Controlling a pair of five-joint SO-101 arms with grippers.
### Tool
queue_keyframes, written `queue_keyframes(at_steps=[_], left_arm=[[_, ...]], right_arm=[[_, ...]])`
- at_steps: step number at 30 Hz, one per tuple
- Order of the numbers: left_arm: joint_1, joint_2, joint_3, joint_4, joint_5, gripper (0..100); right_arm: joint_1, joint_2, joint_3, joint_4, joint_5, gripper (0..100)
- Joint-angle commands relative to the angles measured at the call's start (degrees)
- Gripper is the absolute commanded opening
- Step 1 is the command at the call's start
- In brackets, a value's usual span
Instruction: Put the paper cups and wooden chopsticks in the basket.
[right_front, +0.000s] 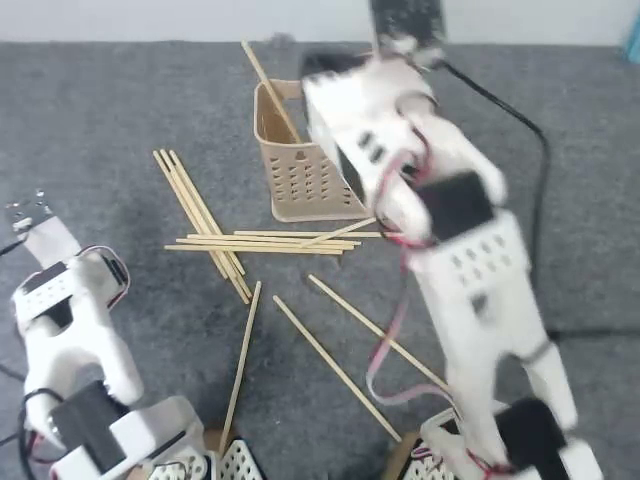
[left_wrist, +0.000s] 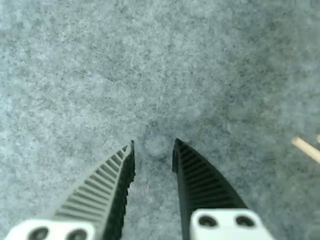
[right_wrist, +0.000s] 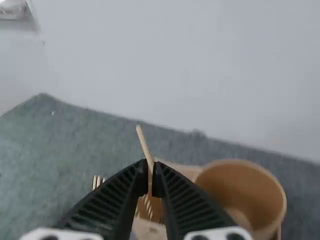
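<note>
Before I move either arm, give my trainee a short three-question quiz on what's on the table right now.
1. True or false: the left tool is shut.
2. Pick one: the right tool is closed on A) a spoon, B) nothing, C) a straw.
3. Short answer: do the loose chopsticks lie in the basket or on the mat?
Key: 1 false; 2 B; 3 on the mat.

Basket (right_front: 300, 180) far centre, chopstick (right_front: 268, 85) in it (tilted), loose chopsticks (right_front: 262, 241) on the mat (right_front: 100, 120) before it.
</note>
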Motion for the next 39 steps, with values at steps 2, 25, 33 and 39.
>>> queue_keyframes(at_steps=[2, 25, 33, 39], left_arm=[[0.70, -0.18, -2.42, 0.18, -0.79, 12], [6.68, -13.98, 9.71, -4.22, -6.95, 12], [10.20, -14.51, 11.21, -3.96, -12.66, 12], [10.37, -14.51, 11.47, -2.90, -12.92, 12]], right_arm=[[1.36, -6.55, -3.43, 27.21, -0.62, 4.0], [-2.07, -6.46, 47.21, 21.32, 7.91, 4.4], [-4.88, -6.46, 57.32, 9.10, 7.74, 4.3], [-4.97, -6.37, 62.07, 2.15, 7.65, 4.4]])
